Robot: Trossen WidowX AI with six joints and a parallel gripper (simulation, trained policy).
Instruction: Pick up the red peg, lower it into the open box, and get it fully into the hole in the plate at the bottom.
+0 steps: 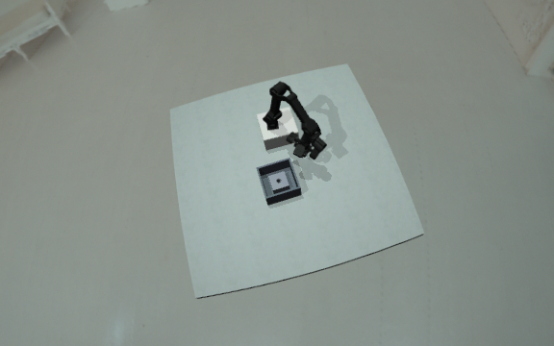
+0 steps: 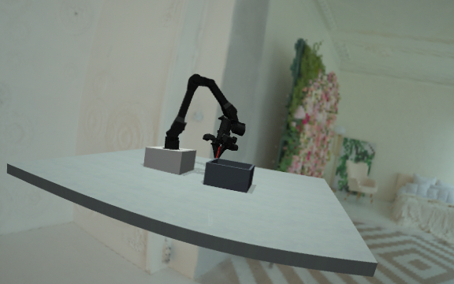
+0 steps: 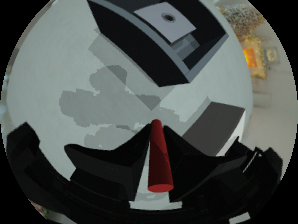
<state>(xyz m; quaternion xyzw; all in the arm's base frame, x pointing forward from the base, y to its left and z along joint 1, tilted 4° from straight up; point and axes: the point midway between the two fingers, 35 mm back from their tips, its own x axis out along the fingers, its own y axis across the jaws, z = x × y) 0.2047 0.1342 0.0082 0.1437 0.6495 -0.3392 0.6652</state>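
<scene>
The red peg [image 2: 218, 151] [image 3: 159, 160] is held between the fingers of my black gripper [image 2: 217, 156] [image 3: 157, 128], which is shut on it. The peg is slightly tilted in the exterior view and appears raised above the table, just behind the box; in the top view the arm hides it. The dark open box [image 1: 284, 197] [image 2: 227, 176] [image 3: 135, 45] stands on the table, ahead of the gripper in the wrist view. The pale plate [image 1: 285, 177] [image 3: 152, 15] lies at the box's bottom, with a dark round hole [image 1: 278, 181] [image 3: 168, 18]. The box wall hides the plate in the exterior view.
The arm stands on a pale block [image 1: 277, 143] [image 2: 161, 159] [image 3: 212, 127], close behind the box. The box's raised walls surround the plate. The table [image 1: 229, 240] [image 2: 152, 205] extends around both, and the arm casts shadows on it beside the box.
</scene>
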